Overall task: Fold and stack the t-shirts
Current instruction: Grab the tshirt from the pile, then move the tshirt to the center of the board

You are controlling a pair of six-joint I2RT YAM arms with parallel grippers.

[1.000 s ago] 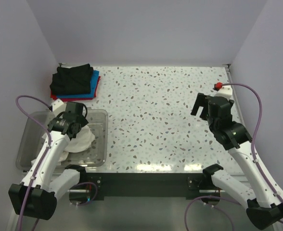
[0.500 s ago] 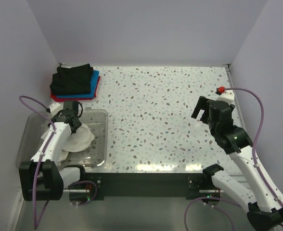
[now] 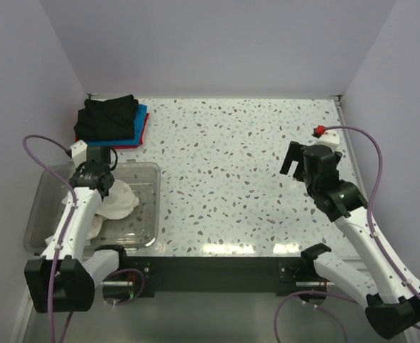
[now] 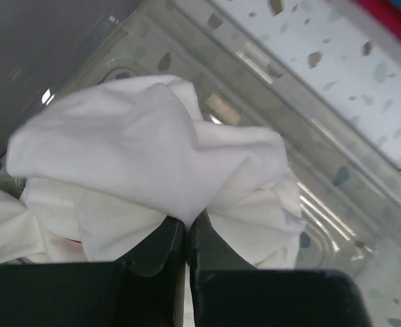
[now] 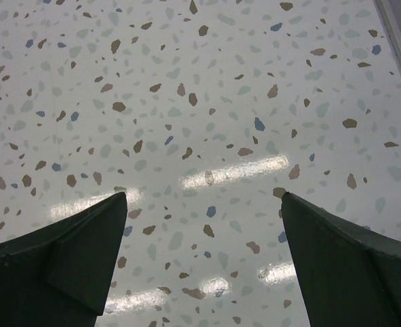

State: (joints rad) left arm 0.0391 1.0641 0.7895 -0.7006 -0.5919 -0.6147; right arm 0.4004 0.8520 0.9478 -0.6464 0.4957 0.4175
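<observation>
No writing, label, brand, number or sign can be read in any view. The white t-shirt [image 4: 153, 143] shows only plain cloth to the left wrist camera, and the stack of folded t-shirts [image 3: 110, 120], the clear plastic tub [image 3: 155, 207] and the speckled table [image 3: 231, 157] bear no legible marks.

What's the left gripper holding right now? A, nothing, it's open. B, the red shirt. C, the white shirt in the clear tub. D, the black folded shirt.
C: in the left wrist view the left gripper is pinched shut on the white shirt in the clear tub.
</observation>
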